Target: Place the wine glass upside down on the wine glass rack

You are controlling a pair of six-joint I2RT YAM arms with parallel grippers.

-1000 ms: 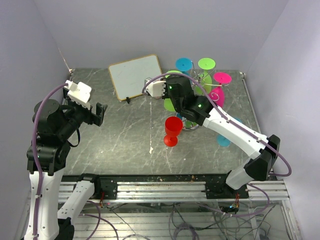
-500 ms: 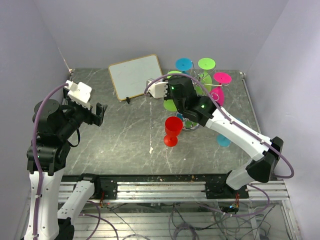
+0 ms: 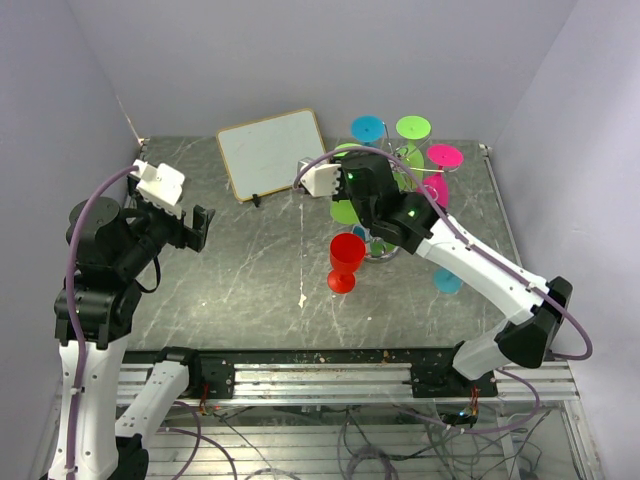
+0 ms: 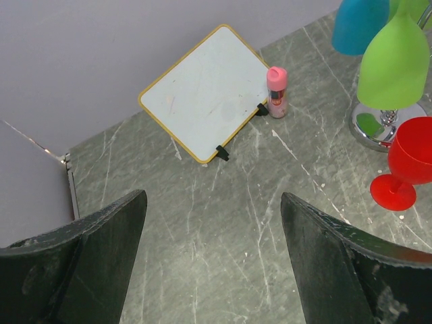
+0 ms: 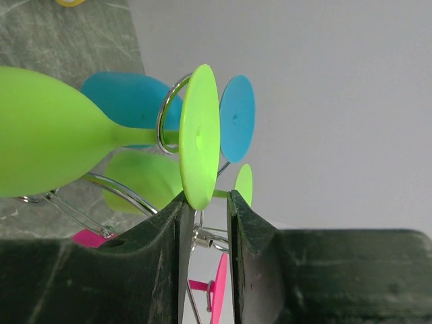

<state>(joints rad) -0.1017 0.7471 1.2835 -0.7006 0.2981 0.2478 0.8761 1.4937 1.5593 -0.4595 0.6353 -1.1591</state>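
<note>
Grey table (image 3: 250, 270): red glass (image 3: 346, 260) beside the rack (image 4: 405, 118), whiteboard (image 3: 270, 150) behind.

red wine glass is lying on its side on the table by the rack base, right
No: the red wine glass stands upright on its foot, not on its side. It is on the table by the rack base, as the left wrist view shows.
</note>
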